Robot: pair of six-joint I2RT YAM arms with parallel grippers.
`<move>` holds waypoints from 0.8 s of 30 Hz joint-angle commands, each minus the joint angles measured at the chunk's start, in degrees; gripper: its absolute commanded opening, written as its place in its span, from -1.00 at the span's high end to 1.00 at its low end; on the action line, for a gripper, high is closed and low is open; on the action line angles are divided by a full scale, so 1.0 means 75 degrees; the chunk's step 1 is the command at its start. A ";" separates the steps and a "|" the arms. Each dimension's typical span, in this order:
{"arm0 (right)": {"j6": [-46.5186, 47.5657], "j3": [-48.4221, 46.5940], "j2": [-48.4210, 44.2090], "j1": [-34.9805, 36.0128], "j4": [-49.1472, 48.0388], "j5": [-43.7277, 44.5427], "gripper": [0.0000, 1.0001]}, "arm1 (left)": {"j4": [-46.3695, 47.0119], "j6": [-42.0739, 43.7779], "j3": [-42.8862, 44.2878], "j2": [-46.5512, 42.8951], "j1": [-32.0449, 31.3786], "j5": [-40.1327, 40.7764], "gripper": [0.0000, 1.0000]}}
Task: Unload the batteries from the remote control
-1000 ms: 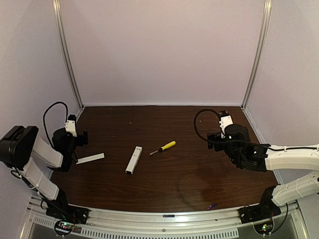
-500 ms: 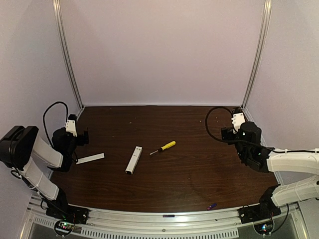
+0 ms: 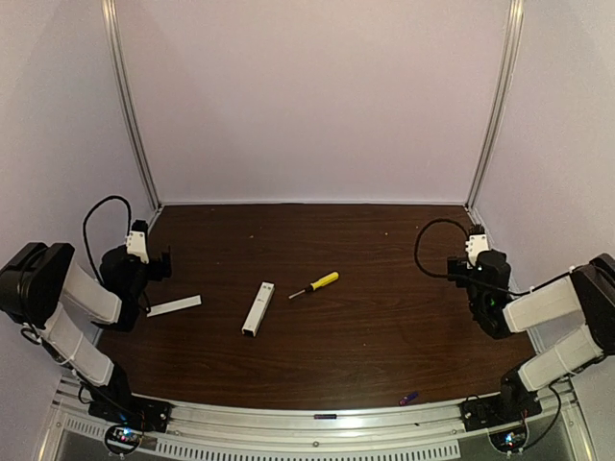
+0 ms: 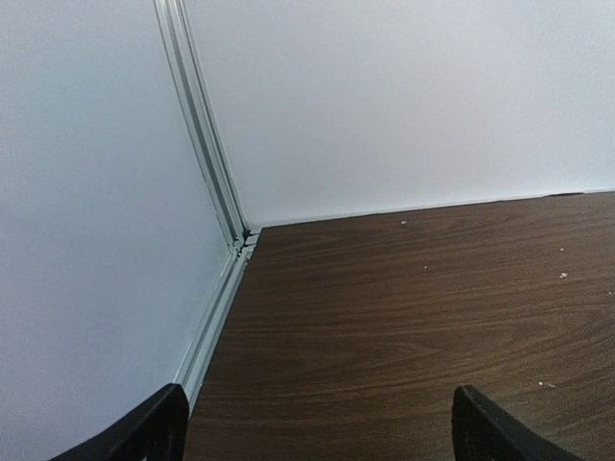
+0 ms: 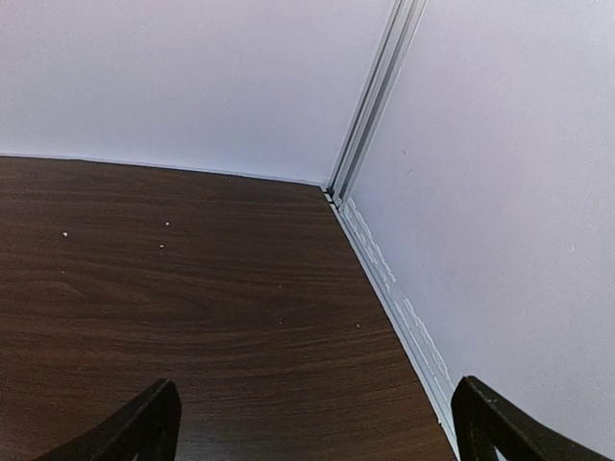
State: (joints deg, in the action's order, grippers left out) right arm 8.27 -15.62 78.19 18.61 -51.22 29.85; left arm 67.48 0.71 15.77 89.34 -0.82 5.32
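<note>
- The slim white rectangular plastic remote control (image 3: 258,308) lies near the middle of the dark brown wooden table (image 3: 365,327), with its dark recess at the end nearer the arms.
- A thin flat white cover strip (image 3: 174,305) lies apart from it to the left, so the compartment looks to be already opened.
- One tiny blue-purple cylindrical battery (image 3: 408,397) rests at the near edge of the table, well apart from the remote control. No second cell shows, and the recess is too small to tell whether one sits inside.
- The yellow-handled screwdriver (image 3: 314,284) lies just beyond the remote control, to its right and not touching it.
- The left hand (image 4: 322,427) is spread wide and holds nothing. It faces the back-left corner, well away from the remote control.
- The right hand (image 5: 322,427) is likewise spread wide and empty, turned towards the back-right corner.
- Judgement: the unloading is at least partly done, and neither hand is engaged.
- If a cell remains, the next move calls for one hand to steady the remote control while the other closes on the cell or tips it out.
</note>
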 commanded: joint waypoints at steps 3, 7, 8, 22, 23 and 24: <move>-0.0357 -0.0095 0.0397 -0.0685 -0.1292 -0.1256 -0.99 | 0.0346 -0.0066 -0.0044 0.0064 0.0039 -0.0062 -0.95; -0.0447 0.0140 0.0738 -0.0959 -0.2119 -0.1587 -0.99 | 0.0348 -0.0068 -0.0040 0.0064 0.0039 -0.0062 -0.95; -0.0438 0.0199 0.0797 -0.0988 -0.2271 -0.1699 -0.99 | 0.0349 -0.0067 -0.0040 0.0064 0.0039 -0.0063 -0.95; -0.1101 -0.0103 0.1463 -0.2150 -0.2118 -0.3642 -0.99 | 0.0343 -0.0060 -0.0039 0.0064 0.0039 -0.0065 -0.95; -0.1103 -0.0113 0.1374 -0.2163 -0.2026 -0.3662 -0.99 | 0.0351 -0.0061 -0.0040 0.0065 0.0039 -0.0053 -0.95; -0.1103 -0.0089 0.1432 -0.2165 -0.2243 -0.3682 -0.99 | 0.0351 -0.0066 -0.0043 0.0065 0.0039 -0.0056 -0.95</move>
State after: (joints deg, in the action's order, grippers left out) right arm 2.52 -15.92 88.23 3.99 -67.24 7.60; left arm 67.53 0.69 15.77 89.34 -0.82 5.30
